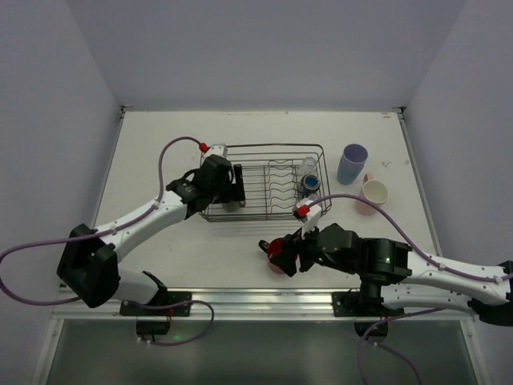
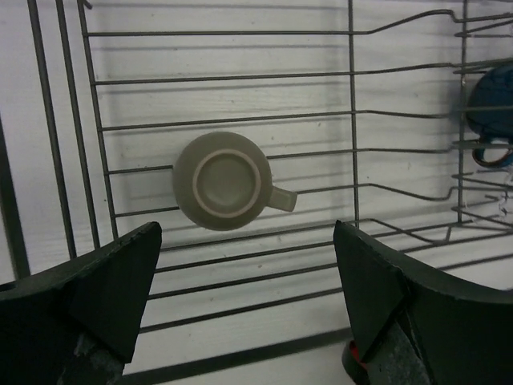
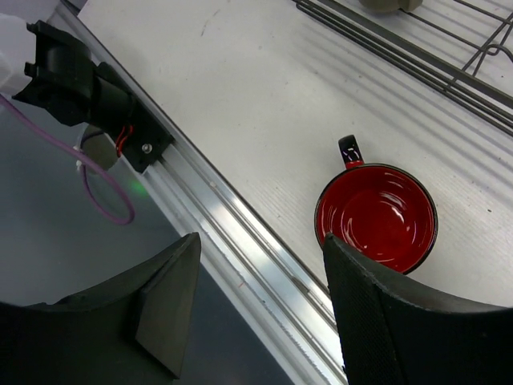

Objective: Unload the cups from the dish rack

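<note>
Left gripper (image 2: 248, 309): fingers spread wide, empty, above the rack floor.
Small olive-beige cup (image 2: 223, 180): upside down inside the dark wire dish rack (image 1: 272, 146).
Right gripper (image 3: 260, 297): jaws apart, holding nothing.
Glossy red handled mug (image 3: 377, 216): upright on the white table (image 1: 160, 144), outside the rack, beside the right finger.
Dark blue cup (image 1: 310, 184): at the rack's right end.
Lavender tumbler (image 1: 352, 164), pink cup (image 1: 373, 193): on the table, right of the rack.

We see only a sliver of the dark blue cup (image 2: 490, 104) at the left wrist view's right edge, crossed by wires of the dish rack (image 2: 240, 76). The olive cup (image 3: 390, 4) is cut off at the right wrist view's top. From above, the right gripper (image 1: 276, 245) covers part of the red mug (image 1: 277, 261).
</note>
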Motion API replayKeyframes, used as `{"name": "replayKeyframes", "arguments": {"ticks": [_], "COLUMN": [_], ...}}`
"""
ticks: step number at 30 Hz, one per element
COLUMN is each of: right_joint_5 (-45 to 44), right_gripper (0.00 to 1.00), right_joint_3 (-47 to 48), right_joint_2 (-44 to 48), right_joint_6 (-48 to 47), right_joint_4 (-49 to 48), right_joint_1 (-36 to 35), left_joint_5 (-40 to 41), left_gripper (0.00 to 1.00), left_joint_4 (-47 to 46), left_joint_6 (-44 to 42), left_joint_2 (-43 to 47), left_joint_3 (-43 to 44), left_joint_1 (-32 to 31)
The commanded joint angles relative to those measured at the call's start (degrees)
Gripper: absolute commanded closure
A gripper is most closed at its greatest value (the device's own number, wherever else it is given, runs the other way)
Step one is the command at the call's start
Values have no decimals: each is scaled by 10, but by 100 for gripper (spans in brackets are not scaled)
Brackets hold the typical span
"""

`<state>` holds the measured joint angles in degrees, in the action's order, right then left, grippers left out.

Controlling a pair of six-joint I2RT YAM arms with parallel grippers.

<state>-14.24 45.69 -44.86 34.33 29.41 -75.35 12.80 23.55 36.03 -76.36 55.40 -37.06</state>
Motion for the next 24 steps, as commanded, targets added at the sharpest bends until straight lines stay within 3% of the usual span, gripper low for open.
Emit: {"name": "replayKeyframes", "arguments": {"ticks": [1,10,24], "right_joint_5": [10,47,58], "right_gripper": [35,34,34], "right_joint_3": [-17,-67,-90], "right_joint_2": [23,68,95], "right_joint_6": [-13,-21,-35], "right_joint_4": [-49,-95,-118], "right_joint_1": [-2,-2,-2], "left_joint_5": [73,139,116], "left_gripper": [7,5,3], "left_joint_4": [3,33,36], "left_joint_6": [111,186,218], "left_joint_2": [-52,-135,-204], "left_joint_3": [39,80,88], "left_joint_1": [-5,-6,-6]}}
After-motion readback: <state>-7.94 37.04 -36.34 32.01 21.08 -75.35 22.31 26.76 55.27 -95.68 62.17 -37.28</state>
